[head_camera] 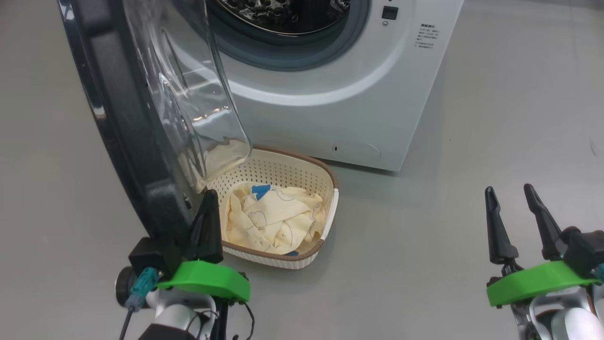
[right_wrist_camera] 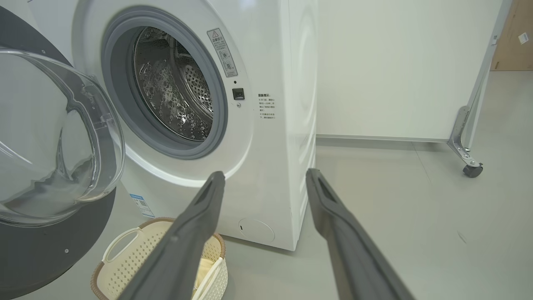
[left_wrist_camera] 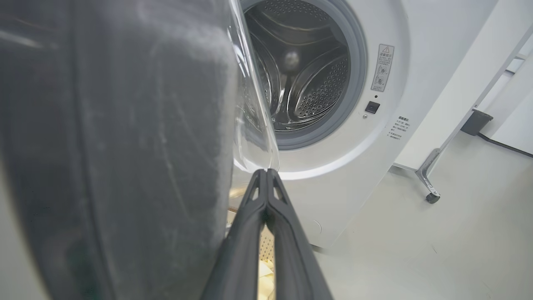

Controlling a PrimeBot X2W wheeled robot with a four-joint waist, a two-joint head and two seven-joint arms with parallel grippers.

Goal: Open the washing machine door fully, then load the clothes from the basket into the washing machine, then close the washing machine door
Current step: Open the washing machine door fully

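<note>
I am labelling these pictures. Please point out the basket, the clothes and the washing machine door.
basket (head_camera: 283, 172): head view, perforated back wall.
clothes (head_camera: 278, 215): head view, middle of the cream fabric.
washing machine door (head_camera: 123, 118): head view, black rim.

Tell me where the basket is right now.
In the head view, the basket sits on the floor at centre, before the washing machine, right of the open door and the left gripper.
</note>
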